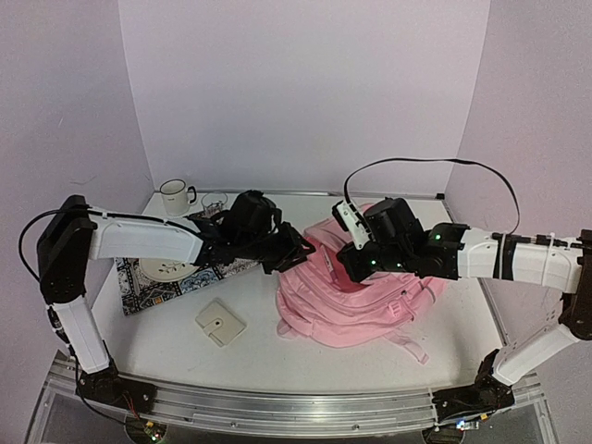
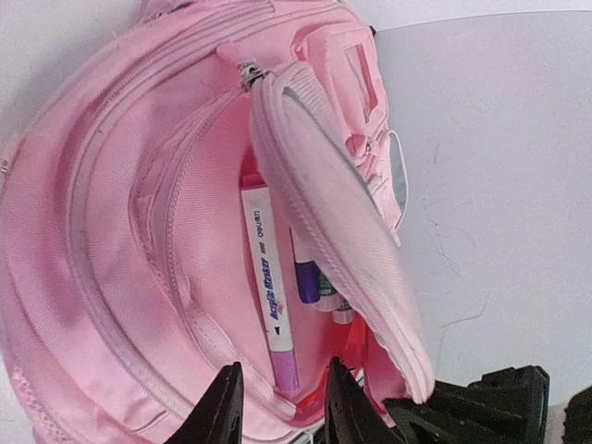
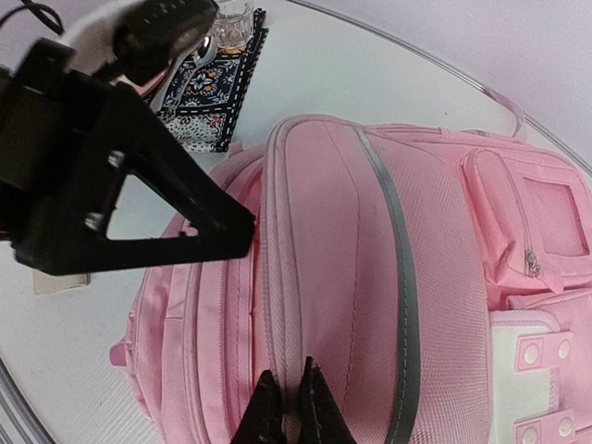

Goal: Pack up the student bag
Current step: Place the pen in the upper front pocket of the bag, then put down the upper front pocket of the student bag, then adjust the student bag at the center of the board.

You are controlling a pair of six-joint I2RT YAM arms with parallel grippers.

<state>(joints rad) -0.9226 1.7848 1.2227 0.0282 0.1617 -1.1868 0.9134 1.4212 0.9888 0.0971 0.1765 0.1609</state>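
The student bag (image 1: pixel 370 305), a big pink backpack, lies flat at the table's middle right. My right gripper (image 3: pixel 291 402) is shut on the zip edge of a pocket flap (image 3: pixel 342 259) and holds it lifted, so the pocket gapes. In the left wrist view the raised flap (image 2: pixel 342 231) shows a white marker with a purple cap (image 2: pixel 268 296) and a few other pens (image 2: pixel 319 277) lying inside. My left gripper (image 2: pixel 282 412) is open at the pocket's mouth. The marker's purple end lies loose between its fingertips, with a gap on each side.
A patterned placemat (image 1: pixel 148 291) with a plate (image 1: pixel 166 270) lies at the left under my left arm. A mug (image 1: pixel 174 196) and a glass (image 1: pixel 215 201) stand behind it. A cream wallet (image 1: pixel 220 323) lies in front, left of the bag. Walls close in on three sides.
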